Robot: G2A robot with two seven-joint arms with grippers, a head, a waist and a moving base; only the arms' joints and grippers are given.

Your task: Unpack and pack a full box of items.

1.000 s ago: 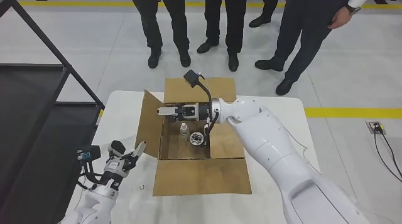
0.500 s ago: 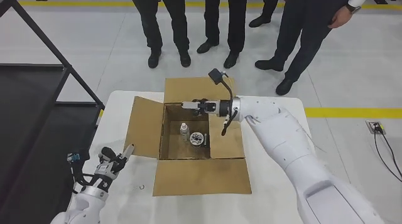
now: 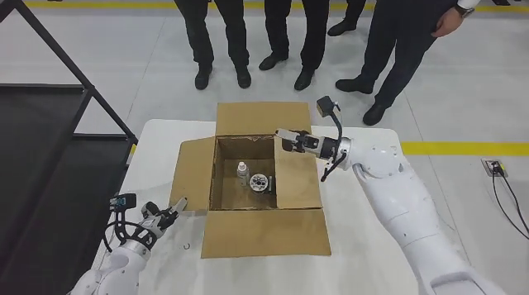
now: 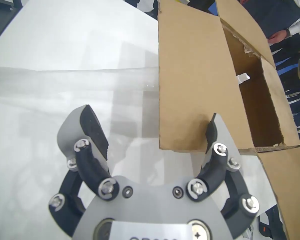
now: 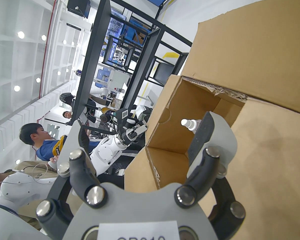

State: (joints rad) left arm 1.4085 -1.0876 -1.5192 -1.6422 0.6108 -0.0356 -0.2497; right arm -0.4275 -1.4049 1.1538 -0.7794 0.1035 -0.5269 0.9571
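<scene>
Watch the left flap (image 4: 190, 76): your left gripper (image 3: 169, 211) sits low over the table (image 3: 364, 245), jaws wide, empty, one fingertip (image 4: 211, 128) right at the flap's corner. Any lift could snag it and drag the box (image 3: 264, 233). Right gripper (image 3: 285, 138) hovers over the right flap (image 3: 297, 181), wide open, holding nothing. Bottle (image 3: 241, 168) stands inside the box; a careless reach could tip it.

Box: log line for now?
box open | bottle inside | left gripper open, beside left flap | right gripper open, above right flap
</scene>
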